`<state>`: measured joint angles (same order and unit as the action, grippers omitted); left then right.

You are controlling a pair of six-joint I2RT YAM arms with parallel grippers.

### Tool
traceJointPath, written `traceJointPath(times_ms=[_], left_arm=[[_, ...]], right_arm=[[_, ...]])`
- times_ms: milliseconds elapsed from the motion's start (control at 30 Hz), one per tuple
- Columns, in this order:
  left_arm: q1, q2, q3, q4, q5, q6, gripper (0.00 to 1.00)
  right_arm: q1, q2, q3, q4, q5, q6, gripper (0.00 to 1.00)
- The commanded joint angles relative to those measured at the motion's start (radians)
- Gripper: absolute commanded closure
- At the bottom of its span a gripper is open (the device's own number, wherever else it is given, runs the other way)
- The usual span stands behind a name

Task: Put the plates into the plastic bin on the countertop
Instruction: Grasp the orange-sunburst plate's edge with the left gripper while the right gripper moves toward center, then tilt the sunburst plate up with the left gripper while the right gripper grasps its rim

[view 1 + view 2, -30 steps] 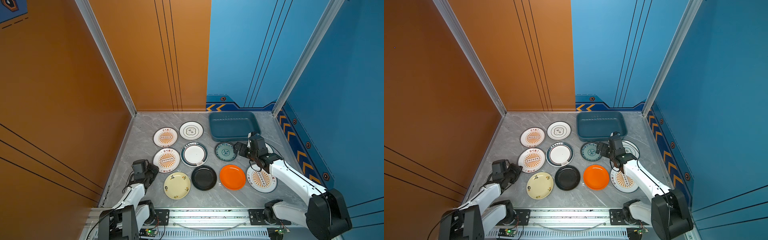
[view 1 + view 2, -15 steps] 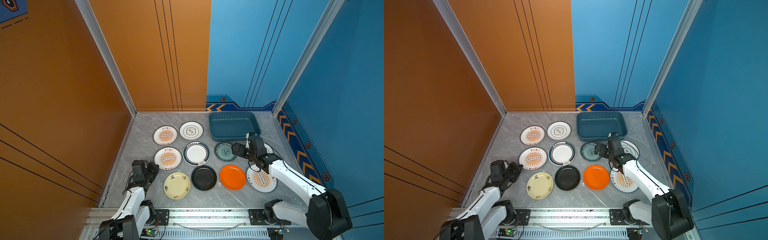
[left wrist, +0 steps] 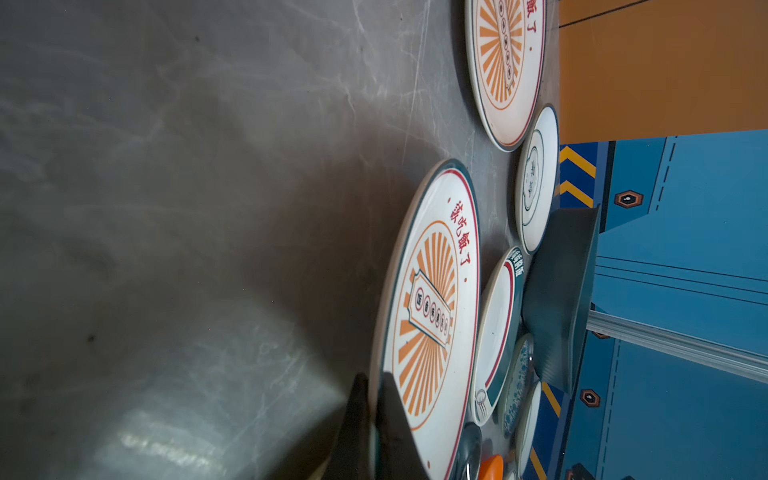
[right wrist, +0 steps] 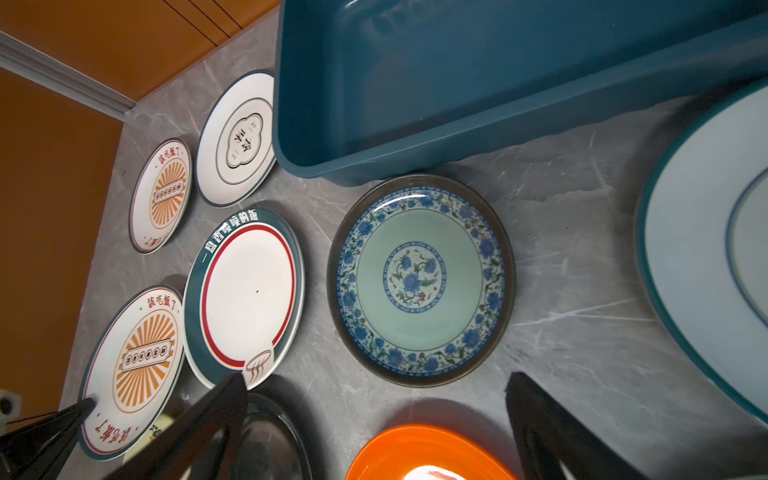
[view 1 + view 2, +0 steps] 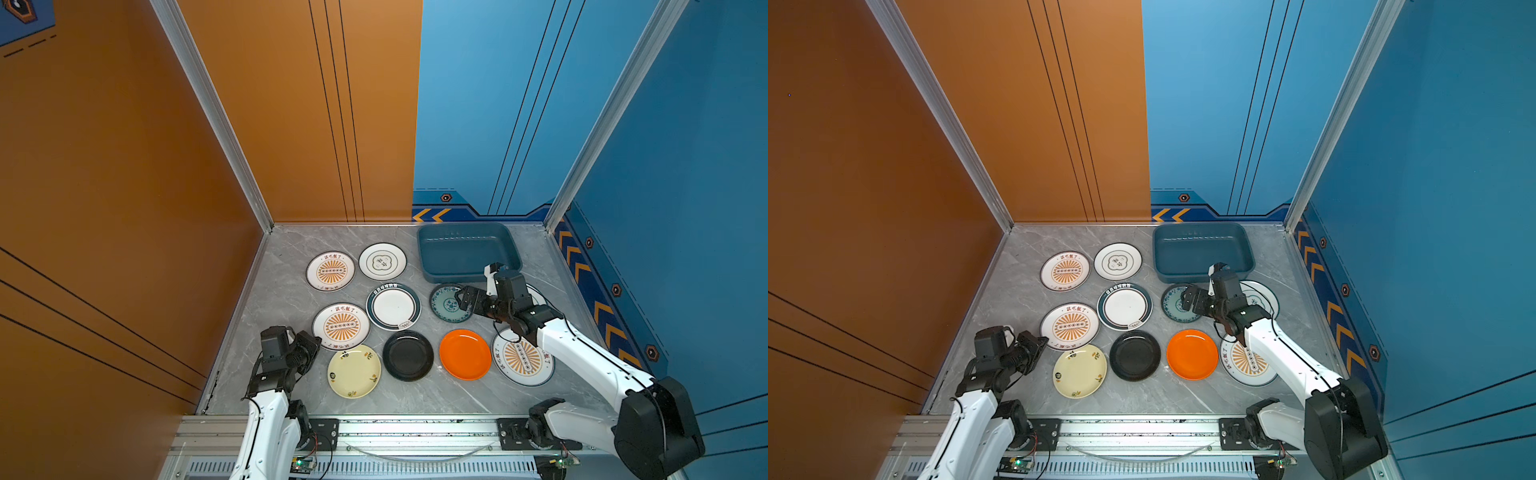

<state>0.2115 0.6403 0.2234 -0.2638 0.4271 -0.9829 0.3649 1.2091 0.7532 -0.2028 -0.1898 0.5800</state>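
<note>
With our left tool (image 5: 312,344) we pinch the rim of a sunburst plate (image 5: 341,326), its only graspable edge, well apart from the bin (image 5: 457,272), while our right tool (image 5: 466,301) hangs wide open over the teal plate (image 4: 419,280) just beside the bin.

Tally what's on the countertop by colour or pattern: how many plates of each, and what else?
Sunburst plates: 3
White plates with dark rims: 3
Teal floral plate: 1
Cream plate: 1
Black plate: 1
Orange plate: 1
Plastic bin: 1
Total: 11 (10 plates, 1 bin)
</note>
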Motion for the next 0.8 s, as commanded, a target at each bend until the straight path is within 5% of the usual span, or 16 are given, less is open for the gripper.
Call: traceJointPath(times_ms=[0,433,767], left_arm=[[0.007,-0.019,0.049,0.0,0.1,-0.022,1.0],[-0.012,-0.043,0.082,0.105,0.15,-0.083,1.0],[-0.216,0.171,0.287,0.183,0.15,0.032,1.0]], right_arm=[[0.011,0.001,0.042,-0.025,-0.093,-0.017,0.02],[0.078,0.114,0.097,0.045,-0.237,0.037,0.1],[0.148,0.258,0.215,0.128,-0.334,0.095,0.11]])
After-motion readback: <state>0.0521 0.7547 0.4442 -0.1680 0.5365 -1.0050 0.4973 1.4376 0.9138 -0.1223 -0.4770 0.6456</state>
